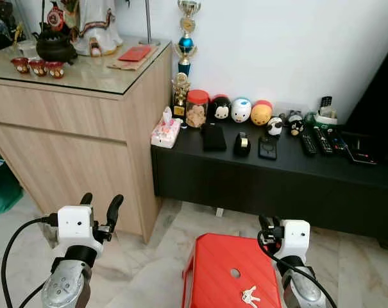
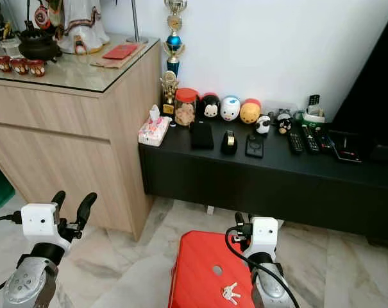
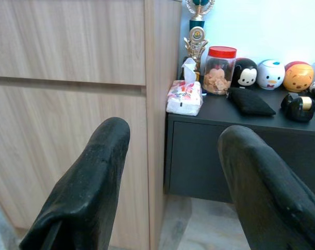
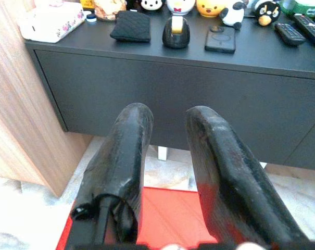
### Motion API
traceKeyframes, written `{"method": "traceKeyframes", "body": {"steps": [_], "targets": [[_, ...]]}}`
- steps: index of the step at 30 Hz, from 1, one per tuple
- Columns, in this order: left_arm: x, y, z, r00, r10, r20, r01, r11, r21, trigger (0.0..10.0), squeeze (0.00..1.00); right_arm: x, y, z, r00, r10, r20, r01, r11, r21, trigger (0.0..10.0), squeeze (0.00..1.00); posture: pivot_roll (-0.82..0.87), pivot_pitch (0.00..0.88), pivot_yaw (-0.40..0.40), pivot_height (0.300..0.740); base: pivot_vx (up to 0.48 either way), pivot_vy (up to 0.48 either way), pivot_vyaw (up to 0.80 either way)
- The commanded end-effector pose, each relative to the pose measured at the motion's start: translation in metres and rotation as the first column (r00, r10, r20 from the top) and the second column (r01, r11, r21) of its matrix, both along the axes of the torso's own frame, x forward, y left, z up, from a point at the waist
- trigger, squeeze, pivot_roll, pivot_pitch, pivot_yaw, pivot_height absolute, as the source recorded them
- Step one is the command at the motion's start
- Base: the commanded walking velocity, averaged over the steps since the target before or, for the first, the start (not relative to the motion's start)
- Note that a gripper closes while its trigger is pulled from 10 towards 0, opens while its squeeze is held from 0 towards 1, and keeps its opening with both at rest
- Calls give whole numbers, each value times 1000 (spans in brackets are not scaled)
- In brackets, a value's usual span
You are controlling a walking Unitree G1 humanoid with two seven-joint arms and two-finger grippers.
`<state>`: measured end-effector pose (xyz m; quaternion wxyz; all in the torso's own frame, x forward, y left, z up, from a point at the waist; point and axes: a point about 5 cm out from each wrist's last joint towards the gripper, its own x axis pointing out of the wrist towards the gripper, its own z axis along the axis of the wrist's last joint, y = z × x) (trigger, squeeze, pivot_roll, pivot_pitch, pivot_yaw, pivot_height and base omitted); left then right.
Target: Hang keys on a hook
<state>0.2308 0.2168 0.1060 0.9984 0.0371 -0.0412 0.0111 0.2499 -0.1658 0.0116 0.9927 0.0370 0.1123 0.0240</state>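
Observation:
A small bunch of keys (image 1: 249,296) lies on the top of a red plastic stool (image 1: 213,269), near its front edge. My right gripper (image 1: 269,224) hovers over the stool's far right corner, beyond the keys, fingers (image 4: 126,156) slightly apart and holding nothing. My left gripper (image 1: 101,205) is raised at the left, in front of the wooden cabinet (image 1: 65,141), open and empty, its fingers (image 3: 89,182) spread wide. No hook can be made out.
A low black console (image 1: 277,173) runs along the white wall, carrying a tissue box (image 1: 165,131), a jar (image 1: 197,108), round toy figures, a phone and remotes. The cabinet's glass top holds an incense burner and cups. Marble floor lies around the stool.

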Motion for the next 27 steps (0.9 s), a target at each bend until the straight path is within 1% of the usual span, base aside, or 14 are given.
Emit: {"method": "traceKeyframes", "body": {"steps": [1,2,4,9,22,27], "targets": [[3,-2,0,1000,-6,1,6,1000,-2,10000,0,2,-3,4,1000,-5,8,6,1000,-2,10000,0,98,0,-76,638,0,0,0],[3,-2,0,1000,-6,2,6,1000,0,10000,0,2,-3,3,1000,-3,5,3,1000,-3,10000,0,98,0,-75,628,0,0,0],[4,-2,0,1000,-6,3,6,1000,0,10000,0,2,-3,3,1000,0,9,0,1000,-5,10000,0,98,0,-75,623,0,0,0],[5,-2,1,1000,-6,7,6,1000,2,10000,0,1,-2,4,1000,9,22,-9,1000,-2,10000,0,98,0,-74,623,0,0,0],[6,-2,3,1000,-6,8,6,1000,0,10000,0,-4,-1,-4,999,28,-27,-28,1000,4,10000,0,98,0,-72,623,0,0,0],[8,-2,0,1000,-11,-8,11,1000,-5,10000,0,-6,-1,-7,999,31,-39,-31,1000,-2,10000,0,97,0,-71,623,0,0,0]]}}
